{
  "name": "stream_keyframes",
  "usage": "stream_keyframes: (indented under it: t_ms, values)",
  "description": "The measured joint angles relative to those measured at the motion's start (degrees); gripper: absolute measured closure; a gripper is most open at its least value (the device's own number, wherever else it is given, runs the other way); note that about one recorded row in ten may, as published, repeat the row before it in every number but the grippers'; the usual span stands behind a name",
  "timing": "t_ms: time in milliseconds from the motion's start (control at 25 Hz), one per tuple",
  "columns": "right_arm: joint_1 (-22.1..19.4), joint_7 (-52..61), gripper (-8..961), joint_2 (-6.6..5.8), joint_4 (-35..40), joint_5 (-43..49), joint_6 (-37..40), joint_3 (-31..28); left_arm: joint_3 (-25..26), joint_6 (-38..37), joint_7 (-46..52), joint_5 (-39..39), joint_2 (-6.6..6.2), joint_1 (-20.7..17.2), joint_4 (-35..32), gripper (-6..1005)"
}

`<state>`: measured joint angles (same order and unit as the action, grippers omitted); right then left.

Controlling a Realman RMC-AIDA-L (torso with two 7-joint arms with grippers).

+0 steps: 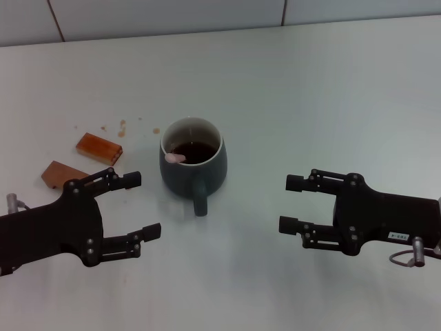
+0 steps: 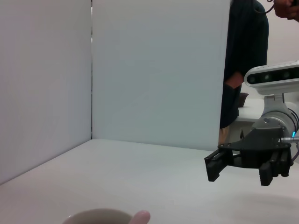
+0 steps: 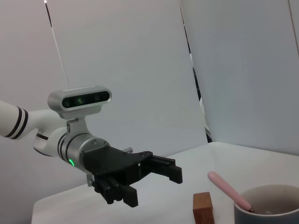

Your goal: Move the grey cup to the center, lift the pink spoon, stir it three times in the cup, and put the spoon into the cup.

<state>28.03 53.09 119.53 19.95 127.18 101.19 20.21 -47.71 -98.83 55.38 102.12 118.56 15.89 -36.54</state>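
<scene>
Head view: rounded dark blue-grey ceramic cup [image 1: 192, 163] upright mid-table, handle toward robot, dark brown liquid inside; slim pink-handled spoon [image 1: 174, 158] resting in cup, pale handle end leaning on left rim (bowl submerged, not visible); left gripper [image 1: 141, 205] low left of cup, fingers spread, holding nothing; right gripper [image 1: 292, 204] well right of cup, fingers likewise spread and empty; two brown rectangular blocks [image 1: 99, 147] left of cup, with crumbs [image 1: 122, 126] nearby on white table [image 1: 331, 96].

Left wrist view: cup rim [image 2: 96, 216] and pink handle tip [image 2: 140, 217] at frame edge; right gripper [image 2: 237, 171] farther off, apart from cup.

Right wrist view: spoon handle [image 3: 225, 189] slanting out of cup [image 3: 267, 211]; one brown block [image 3: 203, 207] just beside cup; left gripper [image 3: 154, 184] beyond, open-fingered.
</scene>
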Motion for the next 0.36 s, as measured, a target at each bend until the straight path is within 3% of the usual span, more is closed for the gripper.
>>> stream_keyframes:
  t_ms: [360]
  values:
    - [0.35,-0.01,212,0.0,0.0,0.0,-0.12,0.0,0.01,-0.05,0.23,0.0,0.0,0.02,0.05,140]
